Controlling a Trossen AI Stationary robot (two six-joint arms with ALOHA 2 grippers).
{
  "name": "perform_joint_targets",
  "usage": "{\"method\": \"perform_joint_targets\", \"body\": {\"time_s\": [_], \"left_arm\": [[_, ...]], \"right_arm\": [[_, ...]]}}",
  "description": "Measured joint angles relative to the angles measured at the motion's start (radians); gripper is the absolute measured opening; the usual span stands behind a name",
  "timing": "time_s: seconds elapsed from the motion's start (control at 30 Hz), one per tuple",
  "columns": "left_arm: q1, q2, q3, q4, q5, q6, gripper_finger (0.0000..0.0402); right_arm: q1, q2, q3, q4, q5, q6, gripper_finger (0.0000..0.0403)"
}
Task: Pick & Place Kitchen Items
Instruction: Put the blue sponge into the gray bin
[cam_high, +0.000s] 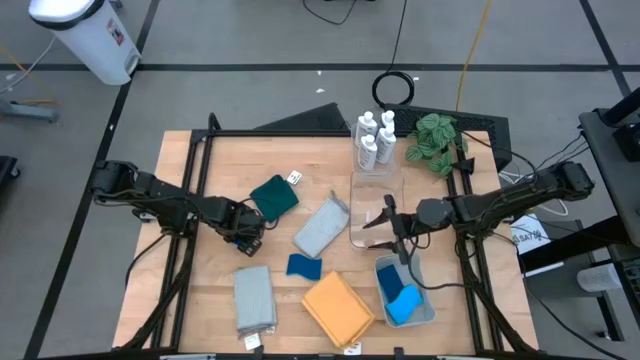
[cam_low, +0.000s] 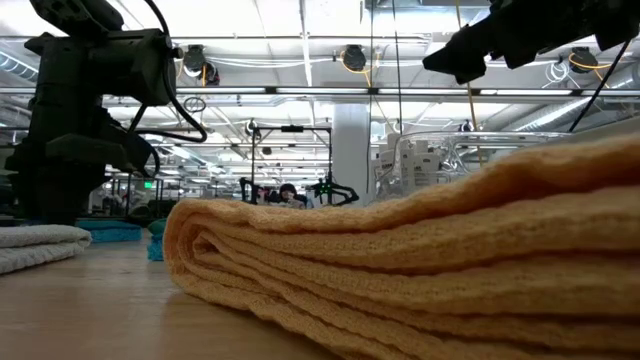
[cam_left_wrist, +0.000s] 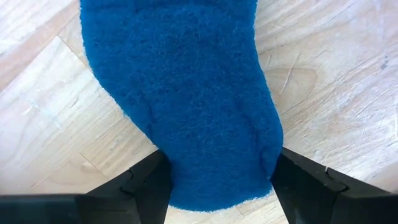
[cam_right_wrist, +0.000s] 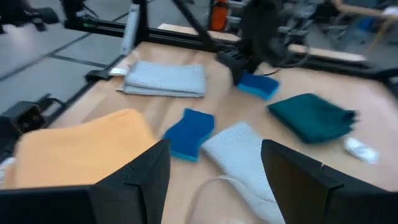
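Note:
A blue sponge lies flat on the wooden table, and my left gripper points down over one end of it, shut on it; the right wrist view shows the same sponge under that gripper. My right gripper hangs open and holds nothing, above the clear bin. A second blue sponge, a dark teal cloth, two grey cloths and an orange cloth lie flat on the table. White bottles stand at the far edge. My left gripper pinches the sponge's rounded end between its two fingers, one on each long side. The fingers come from above, pointing down, and lie across the sponge. The sponge lies flat on the table, and its edge is slightly dented at one finger.
A pale tray with blue sponges in it sits at the near right. A green plant stands beside the bottles. Black frame rails run along the table's left, far and right sides. Bare wood shows between the cloths.

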Motion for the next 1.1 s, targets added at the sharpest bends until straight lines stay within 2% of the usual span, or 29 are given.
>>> {"method": "perform_joint_targets", "body": {"time_s": [0.27,0.47,0.57,0.7,0.87,1.1], "left_arm": [[0.001,0.0,0.0,0.005,-0.003,0.01,0.0248],[0.002,0.0,-0.002,0.014,-0.008,0.019,0.0248],[0.001,0.0,-0.002,0.016,-0.019,0.004,0.0248],[0.0,0.0,-0.002,0.028,-0.057,0.024,0.0248],[0.001,0.0,-0.002,0.062,-0.117,0.114,0.0248],[-0.001,0.0,-0.002,0.111,-0.165,0.138,0.0248]], "right_arm": [[-0.066,-0.197,0.0,-0.004,0.208,-0.082,0.0224],[-0.145,-0.231,0.0,-0.005,0.203,-0.071,0.0224],[-0.168,-0.215,0.0,0.006,0.201,-0.015,0.0224],[-0.17,-0.185,0.0,0.004,0.197,0.081,0.0224],[-0.168,-0.138,0.0,0.005,0.094,0.103,0.0224],[-0.169,-0.1,0.0,0.122,0.096,0.084,0.0224]]}}
